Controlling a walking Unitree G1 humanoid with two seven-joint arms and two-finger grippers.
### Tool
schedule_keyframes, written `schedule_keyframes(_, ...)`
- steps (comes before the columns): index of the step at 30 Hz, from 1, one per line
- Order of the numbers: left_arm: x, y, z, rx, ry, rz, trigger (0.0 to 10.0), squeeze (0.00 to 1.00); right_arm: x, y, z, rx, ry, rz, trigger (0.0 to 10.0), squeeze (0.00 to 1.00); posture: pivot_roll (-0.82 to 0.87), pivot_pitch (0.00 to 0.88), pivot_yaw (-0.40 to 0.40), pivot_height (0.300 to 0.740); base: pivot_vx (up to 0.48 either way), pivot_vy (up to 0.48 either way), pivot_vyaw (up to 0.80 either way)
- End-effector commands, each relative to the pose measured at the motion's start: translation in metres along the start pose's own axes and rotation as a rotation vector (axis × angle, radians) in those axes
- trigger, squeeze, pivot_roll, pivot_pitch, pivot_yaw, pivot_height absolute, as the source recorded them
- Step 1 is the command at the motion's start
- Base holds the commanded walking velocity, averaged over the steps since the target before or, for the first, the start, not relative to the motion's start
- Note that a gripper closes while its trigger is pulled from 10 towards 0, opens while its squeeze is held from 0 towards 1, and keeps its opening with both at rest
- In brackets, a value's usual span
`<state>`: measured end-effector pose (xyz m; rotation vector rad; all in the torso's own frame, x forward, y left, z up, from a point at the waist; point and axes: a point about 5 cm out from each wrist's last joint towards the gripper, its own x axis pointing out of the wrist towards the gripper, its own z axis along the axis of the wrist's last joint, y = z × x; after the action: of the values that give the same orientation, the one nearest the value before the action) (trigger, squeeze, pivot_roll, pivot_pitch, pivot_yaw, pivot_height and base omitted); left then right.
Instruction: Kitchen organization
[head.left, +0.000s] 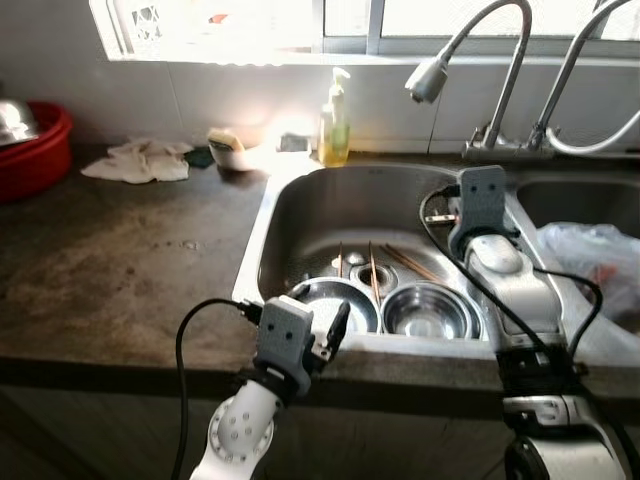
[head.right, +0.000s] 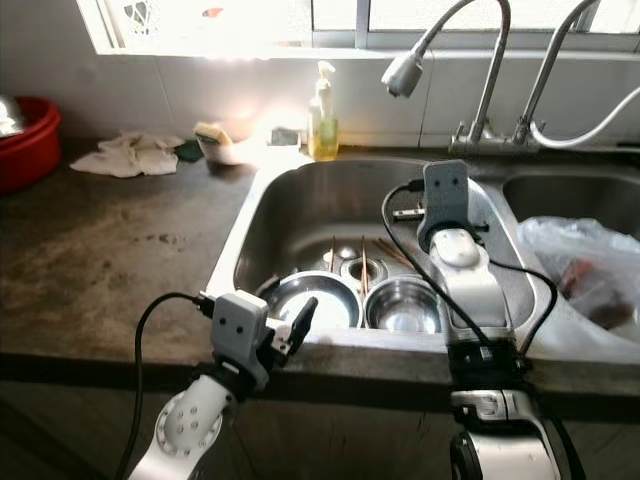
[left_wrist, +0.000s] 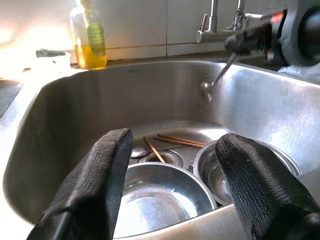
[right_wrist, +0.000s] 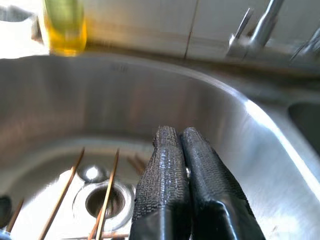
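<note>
Two round steel bowls (head.left: 432, 312), thin wooden chopsticks (head.left: 372, 270) in sink (head.left: 300, 215).

A dark, stained stone countertop (head.left: 110, 270) runs along a white tiled wall (head.left: 230, 105), and a double steel sink (head.left: 300, 215) is set into it. Above, a window (head.left: 300, 20) pours in glaring daylight that washes out the sill. Two curved faucets (head.left: 500, 75) rise behind the sink.

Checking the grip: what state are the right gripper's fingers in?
Shut on a thin metal spoon: the right gripper's two black fingers press together above the steel sink.
</note>
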<state>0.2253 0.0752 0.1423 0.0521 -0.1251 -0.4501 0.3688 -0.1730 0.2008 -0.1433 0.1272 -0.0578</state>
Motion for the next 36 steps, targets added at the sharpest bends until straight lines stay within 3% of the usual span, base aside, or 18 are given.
schedule_keyframes(1,-0.002,-0.001,0.004,0.002,-0.001,-0.001,10.0,0.0,0.004,0.001,-0.006,-0.033,0.063,0.017,10.0,0.0,0.14,0.078,-0.066,0.74,0.0,0.0,0.0)
schedule_keyframes(4,-0.004,-0.002,0.004,-0.001,0.003,0.003,10.0,0.0,0.005,0.0,-0.019,-0.063,0.136,0.018,10.0,0.0,0.14,0.09,-0.07,0.74,0.0,0.0,0.0)
schedule_keyframes(5,-0.004,-0.002,0.005,-0.001,0.004,0.005,10.0,0.0,0.005,0.0,-0.021,-0.066,0.141,0.018,10.0,0.4,0.14,0.091,-0.072,0.74,0.0,0.0,0.0)
schedule_keyframes(6,-0.004,-0.003,0.005,-0.002,0.005,0.006,10.0,0.0,0.005,0.0,-0.022,-0.067,0.144,0.019,10.0,0.61,0.14,0.094,-0.078,0.74,0.0,0.0,0.0)
schedule_keyframes(7,-0.004,-0.003,0.005,-0.003,0.005,0.007,10.0,0.0,0.005,0.0,-0.022,-0.069,0.144,0.02,10.0,0.61,0.14,0.094,-0.078,0.74,0.0,0.0,0.0)
schedule_keyframes(8,-0.004,-0.003,0.005,-0.003,0.007,0.008,10.0,0.0,0.005,0.001,-0.023,-0.071,0.147,0.025,10.0,1.0,0.15,0.098,-0.084,0.74,0.0,0.0,0.0)
schedule_keyframes(18,-0.003,-0.005,0.005,-0.009,0.011,0.015,10.0,0.0,0.0,0.001,-0.023,-0.05,0.124,0.022,10.0,1.0,0.14,0.082,-0.089,0.74,0.0,0.0,0.0)
schedule_keyframes(21,-0.002,-0.004,0.005,-0.006,0.01,0.017,10.0,0.0,-0.01,-0.002,-0.011,-0.017,0.001,-0.03,10.0,1.0,0.14,0.071,-0.087,0.74,0.0,0.0,0.0)
schedule_keyframes(22,-0.002,-0.004,0.005,-0.005,0.009,0.017,10.0,0.0,-0.014,-0.002,-0.006,-0.004,-0.038,-0.034,10.0,0.35,0.14,0.071,-0.087,0.74,0.0,0.0,0.0)
schedule_keyframes(23,-0.001,-0.002,0.005,-0.004,0.008,0.019,10.0,0.0,-0.023,-0.004,0.001,0.004,-0.102,-0.044,10.0,0.0,0.14,0.064,-0.089,0.74,0.0,0.0,0.0)
schedule_keyframes(26,-0.001,-0.001,0.004,0.003,0.008,0.019,10.0,0.0,-0.03,-0.004,0.006,0.012,-0.157,-0.037,10.0,0.0,0.14,0.053,-0.082,0.74,0.0,0.0,0.0)
schedule_keyframes(28,0.0,0.001,0.005,0.006,0.004,0.017,10.0,0.0,-0.047,-0.003,0.015,0.033,-0.245,-0.013,10.0,0.0,0.14,0.044,-0.079,0.74,0.0,0.0,0.0)
schedule_keyframes(33,0.003,0.003,0.005,0.009,-0.001,0.017,10.0,0.0,-0.064,0.001,0.018,0.058,-0.308,0.003,10.0,0.0,0.13,0.025,-0.072,0.74,0.0,0.0,0.0)
schedule_keyframes(34,0.005,0.005,0.007,0.011,-0.009,0.016,10.0,0.0,-0.078,0.006,0.016,0.08,-0.341,0.017,10.0,0.0,0.13,0.013,-0.065,0.74,0.0,0.0,0.0)
schedule_keyframes(36,0.007,0.006,0.008,0.01,-0.014,0.017,10.0,0.0,-0.088,0.011,0.013,0.091,-0.364,0.031,10.0,0.0,0.13,0.008,-0.063,0.74,0.0,0.0,0.0)
